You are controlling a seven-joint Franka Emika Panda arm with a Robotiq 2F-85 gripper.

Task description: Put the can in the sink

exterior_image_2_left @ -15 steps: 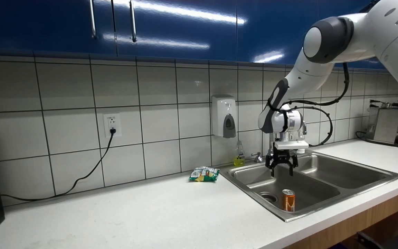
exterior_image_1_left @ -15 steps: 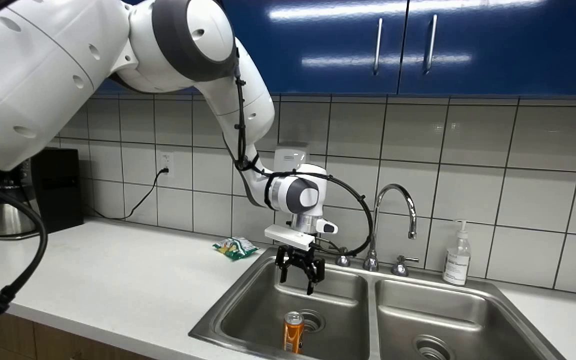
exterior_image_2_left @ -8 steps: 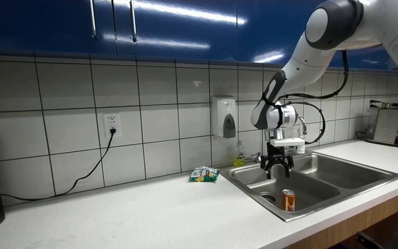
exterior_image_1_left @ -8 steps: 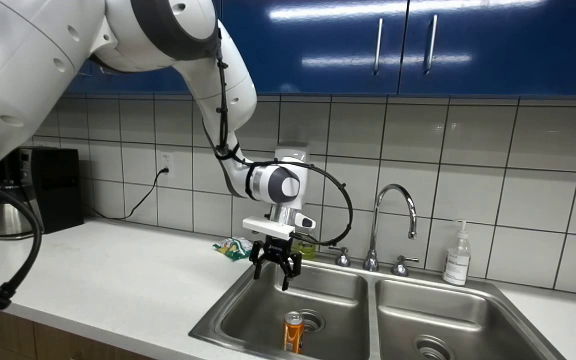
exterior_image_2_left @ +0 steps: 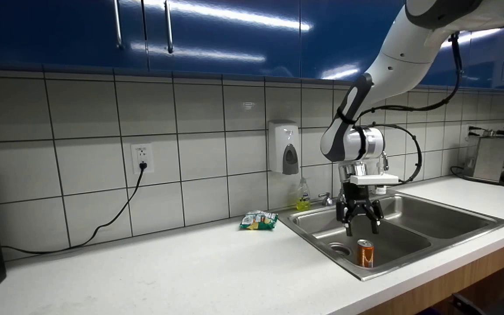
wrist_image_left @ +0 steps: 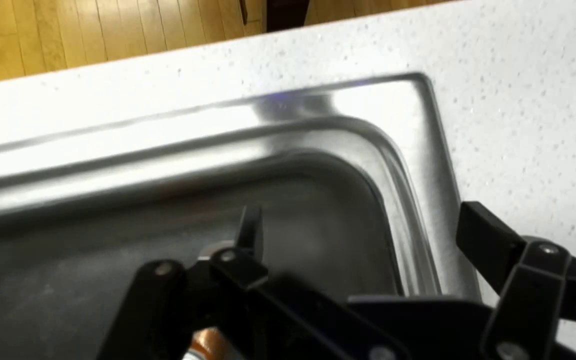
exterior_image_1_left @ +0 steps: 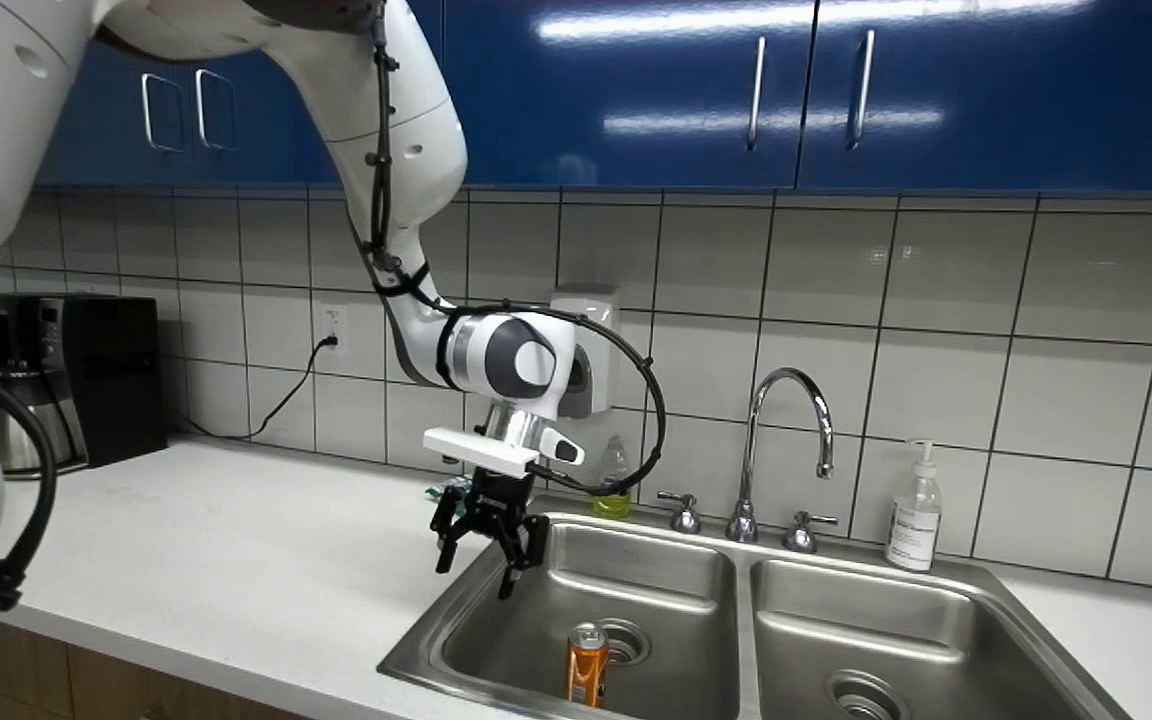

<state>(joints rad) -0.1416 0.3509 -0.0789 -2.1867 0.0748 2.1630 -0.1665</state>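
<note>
The orange can (exterior_image_1_left: 587, 665) stands upright inside a basin of the steel sink (exterior_image_1_left: 746, 630), beside the drain. In an exterior view the can (exterior_image_2_left: 365, 253) is near the front wall of that basin of the sink (exterior_image_2_left: 414, 250). My gripper (exterior_image_1_left: 476, 573) is open and empty, above the sink's side rim. It also shows (exterior_image_2_left: 362, 230) higher than the can and apart from it. In the wrist view my open gripper (wrist_image_left: 360, 220) is over the sink corner (wrist_image_left: 433, 200). There the can (wrist_image_left: 209, 345) is mostly hidden behind one finger.
A chrome faucet (exterior_image_1_left: 751, 450) and a soap bottle (exterior_image_1_left: 914, 520) stand at the sink's back. A green snack bag (exterior_image_2_left: 258, 220) and a yellow soap bottle (exterior_image_2_left: 303, 197) are near the sink. A soap dispenser (exterior_image_2_left: 283, 146) hangs on the wall. A coffee maker (exterior_image_1_left: 101, 380) stands on the counter.
My open gripper has moved from over the basin to the sink's side rim and ends slightly higher. The can has stayed in place in the basin.
</note>
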